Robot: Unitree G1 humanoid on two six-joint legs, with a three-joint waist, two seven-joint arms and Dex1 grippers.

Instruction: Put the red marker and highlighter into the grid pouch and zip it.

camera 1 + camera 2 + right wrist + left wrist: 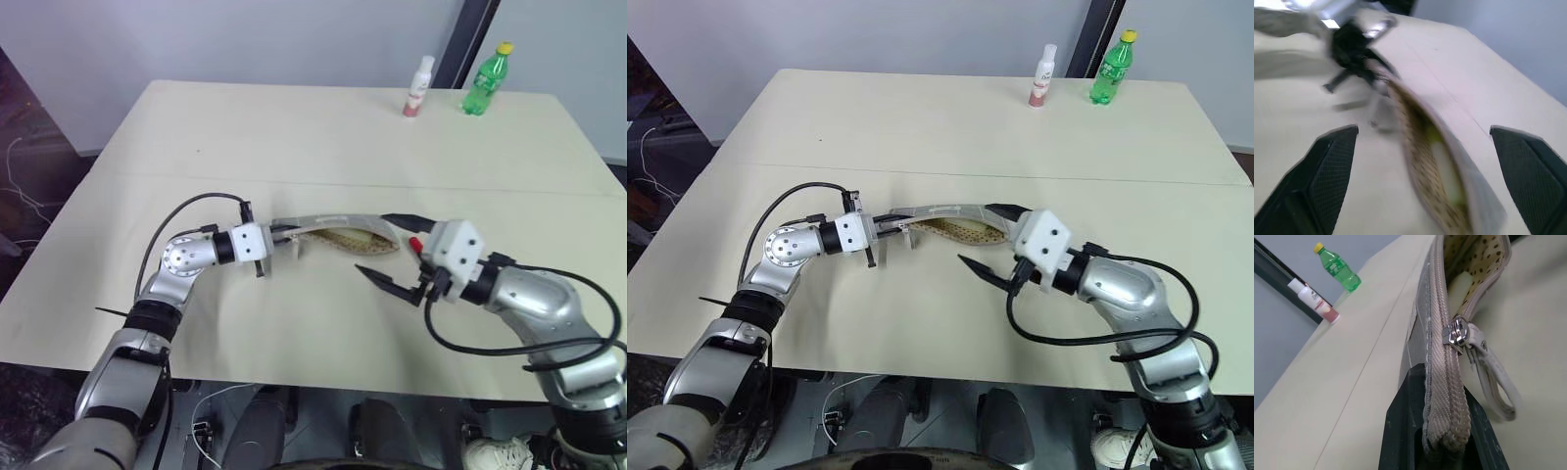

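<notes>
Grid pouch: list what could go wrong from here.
1. The grid pouch gapes open with the highlighter inside, so tilting might spill it.
2. A red tip shows outside the pouch; the red marker could be left out.
3. Only the left gripper pinches one end; pulling the zipper pull could make the pouch sag.

The grid pouch (333,235) stands on edge near the middle of the desk (323,147) — grey fabric with a white grid outside, a cream lining with dark dots inside, its mouth gaping and the zipper pull (1488,377) hanging at one end. The pale highlighter (1442,166) lies inside, against the lining. A bit of red, likely the red marker (415,243), shows beyond the pouch's far end — too little is visible to tell more.
</notes>
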